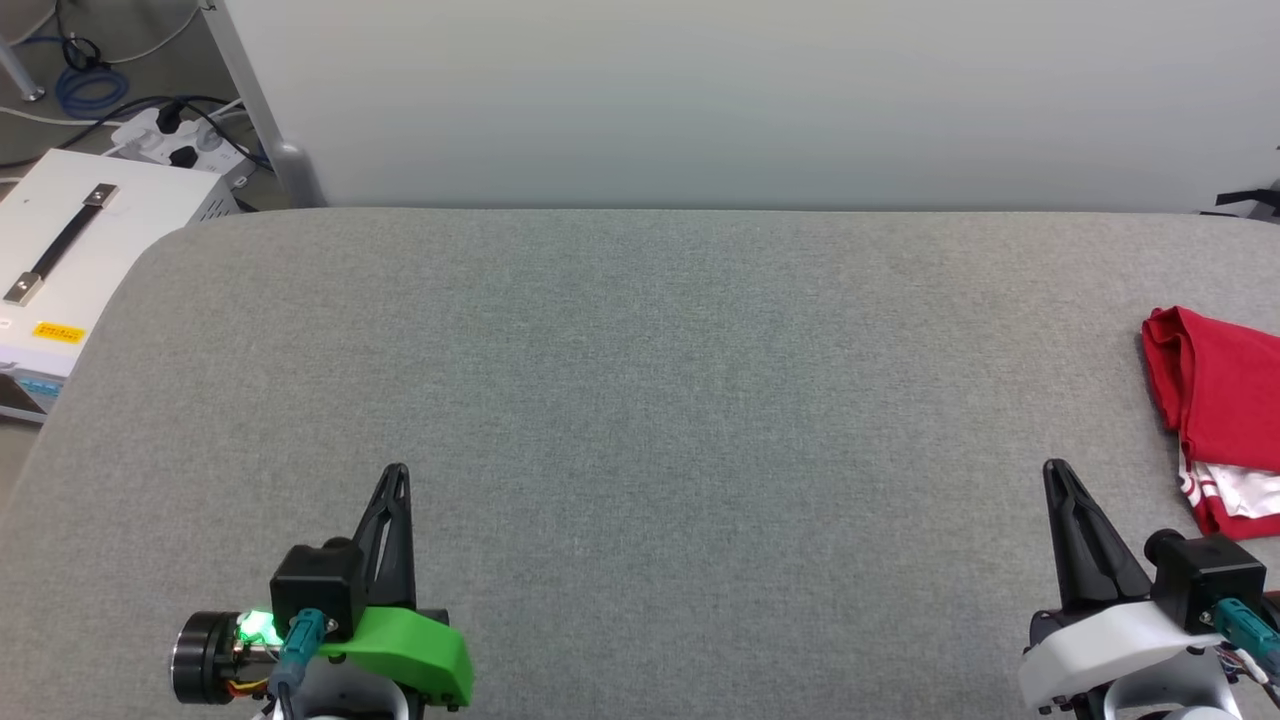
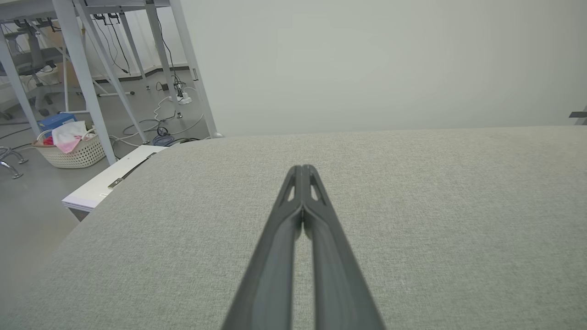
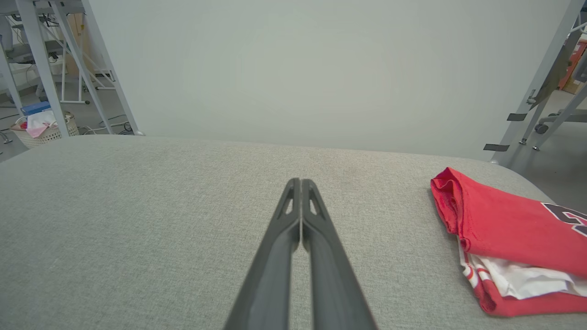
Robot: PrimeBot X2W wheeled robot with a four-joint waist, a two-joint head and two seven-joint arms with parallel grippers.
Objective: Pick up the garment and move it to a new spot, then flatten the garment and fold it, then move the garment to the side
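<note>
Lying folded at right edge of desk (image 1: pixel 640 400), garment (image 1: pixel 1220 380) is being shown well apart from both grippers, as task's last step wants. Left gripper (image 1: pixel 397 470) and right gripper (image 1: pixel 1055 467) are being held closed, empty. Garment's right part is being cropped, so fold is perhaps uneven. Snagging is being avoided by holding grippers clear.

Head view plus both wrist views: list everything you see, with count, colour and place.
garment: one, red with white, folded over, table's right edge.
table: one, grey fabric top, centre.
case: one, white with black handle, beside table's left end.
cable coil: one, blue, floor beyond the case.
basket: one, white, floor left of the table.
left gripper: one, dark fingers, shut, lower left.
right gripper: one, dark fingers, shut, lower right.
</note>
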